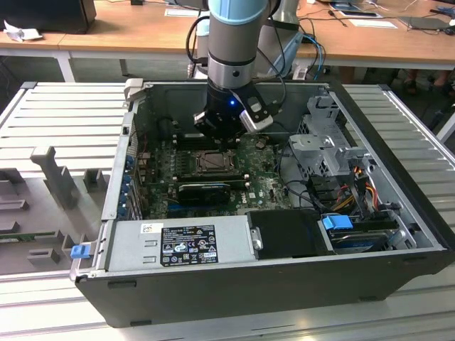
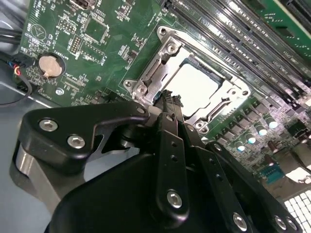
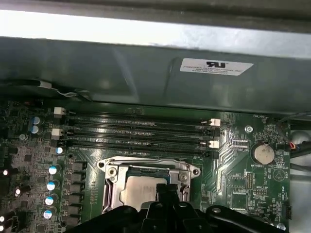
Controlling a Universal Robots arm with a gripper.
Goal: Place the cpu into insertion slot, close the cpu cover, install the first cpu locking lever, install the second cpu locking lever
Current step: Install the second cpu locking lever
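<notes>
1. Tool (image 2: 167,97) hangs low inside the open pc case (image 1: 398,277), right over the socket area; in the second wrist view its black fingers (image 2: 170,141) sit pressed together, narrow, nothing held btwn them.
2. Fingertips end at the edge of the cpu cover (image 2: 160,63), on the side away from the long memory slots (image 3: 136,131). Can't tell if they actually touch the metal.
3. Cpu (image 2: 194,87) lies flat in the insertion slot (image 2: 243,90), pale grey face showing thru the cover's square window. In the first wrist view the cpu (image 3: 138,191) is partly hidden by the tool (image 3: 167,189).
4. Cover is down over the chip, silvery frame w/ screws at the corners. Lever positions too hard to make out.
5. Green motherboard (image 2: 112,53) all around the socket; round coin battery (image 2: 50,65) sits well off to one side, also seen in the first wrist view (image 3: 263,154).
6. Row of small capacitors (image 3: 51,184) runs beside the socket.
7. In the exterior view the arm (image 1: 234,42) comes straight down into the case, blue light glowing on the wrist; socket (image 1: 213,162) is just below it.
8. Power supply (image 1: 178,245) w/ its label sits at the near side of the case; drive cage (image 1: 327,142) and cables at the exterior view's right.
9. Case lies on a grey ribbed surface (image 1: 64,114); wooden desk (image 1: 121,28) behind.
</notes>
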